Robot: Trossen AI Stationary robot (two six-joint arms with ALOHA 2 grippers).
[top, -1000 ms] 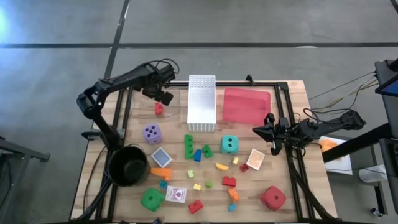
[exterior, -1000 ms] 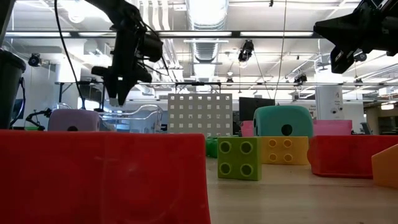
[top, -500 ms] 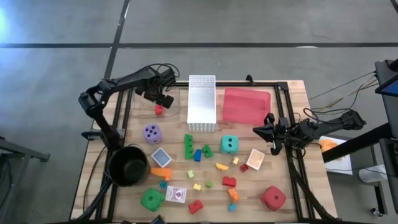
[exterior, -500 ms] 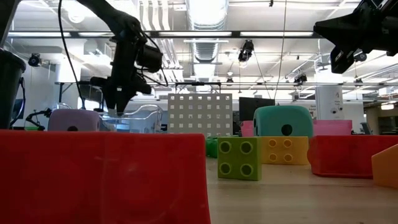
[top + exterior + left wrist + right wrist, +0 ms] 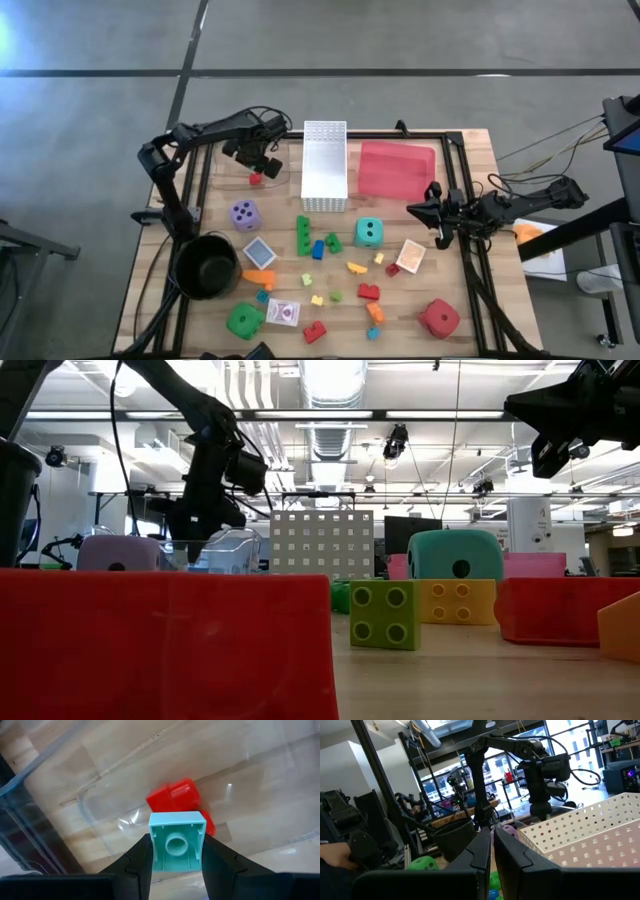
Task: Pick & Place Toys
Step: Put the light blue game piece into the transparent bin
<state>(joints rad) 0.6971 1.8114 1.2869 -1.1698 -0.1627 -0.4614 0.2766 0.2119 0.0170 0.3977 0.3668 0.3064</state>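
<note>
While most toys lie scattered, the left gripper [image 5: 176, 851] clamps a teal brick [image 5: 177, 841] over the clear bin [image 5: 262, 165] holding one red brick [image 5: 181, 802]; the right gripper [image 5: 432, 208], fingers together, waits.

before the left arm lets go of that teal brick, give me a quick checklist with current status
1. Grip: left gripper is shut on the teal brick - ok.
2. Position: the brick hangs over the clear bin, above the red brick already lying inside - ok.
3. Height above the bin floor - cannot tell.
4. Bin clear of the white basket beside it - ok.
5. Right gripper waits by the red tray, out of the way - ok.
</note>
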